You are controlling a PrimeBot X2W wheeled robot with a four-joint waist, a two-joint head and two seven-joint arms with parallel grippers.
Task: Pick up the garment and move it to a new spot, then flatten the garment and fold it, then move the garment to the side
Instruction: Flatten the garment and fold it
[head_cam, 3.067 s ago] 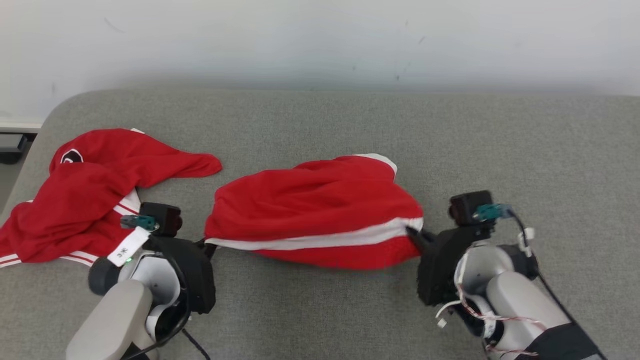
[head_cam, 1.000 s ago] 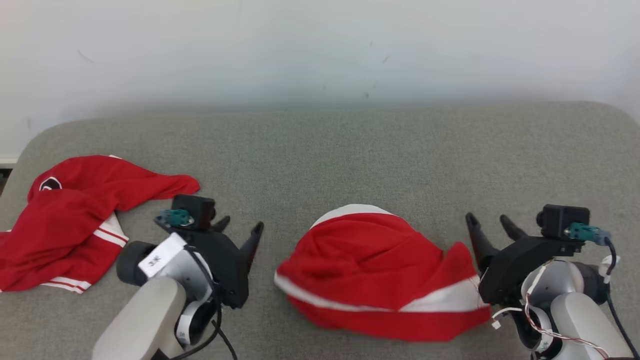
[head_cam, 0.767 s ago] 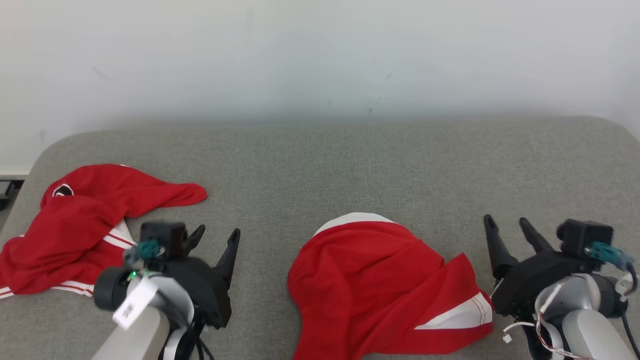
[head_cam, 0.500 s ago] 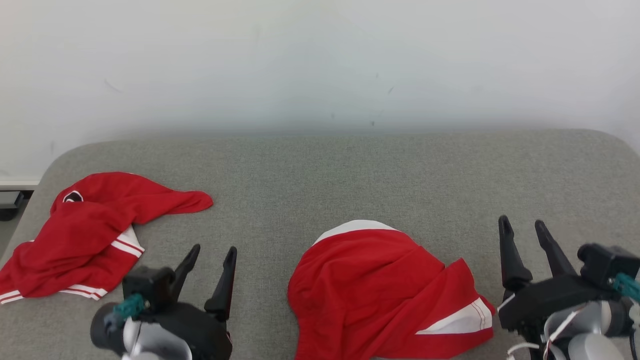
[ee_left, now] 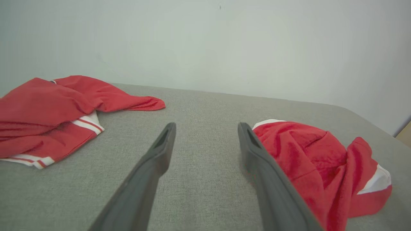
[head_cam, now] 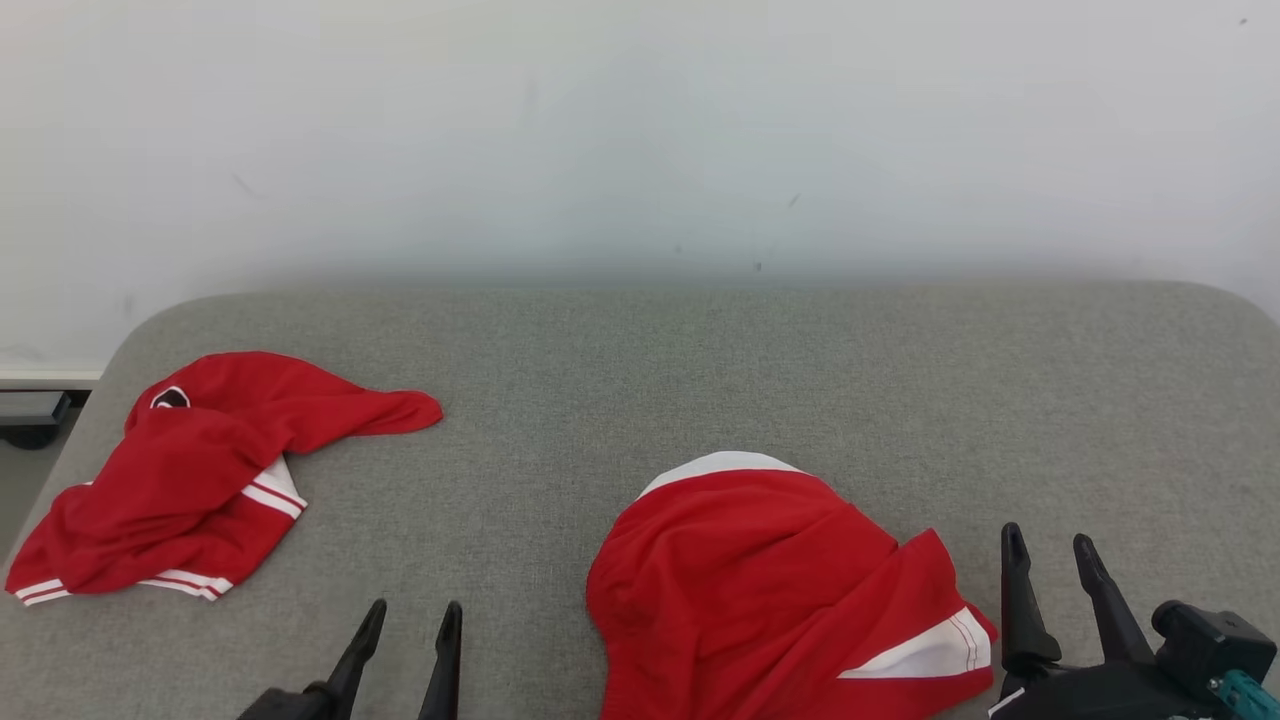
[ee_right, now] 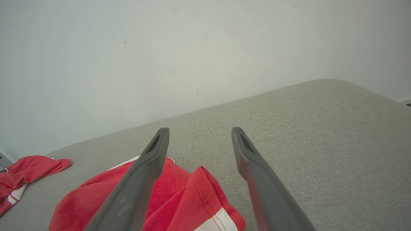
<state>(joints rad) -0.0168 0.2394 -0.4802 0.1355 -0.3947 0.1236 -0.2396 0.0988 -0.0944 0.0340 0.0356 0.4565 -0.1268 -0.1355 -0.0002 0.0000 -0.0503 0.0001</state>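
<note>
Red, white-banded, dumped in a loose mound near the front of the grey tabletop: such is the garment, free of both grips. Probably left bunched like this to be spread flat next, with no fold made yet.

Just left of the garment, low against the head view's bottom edge, the left tool, fingers spread and holding nothing. Just right of the garment, close by the white-banded corner but not touching it, the right tool, likewise spread and empty. Seemingly placed either side for a two-handed pull on the cloth.

Well left of the garment and farther back, a second red garment, crumpled, white-striped, with a small dark badge. Likely waiting its turn. Beyond the garment, bare grey cloth up to a pale wall.

Cut off by the head view's bottom edge: the garment's near hem and most of both tool bodies. Cannot tell sleeves from body within the mound, nor read the badge.
</note>
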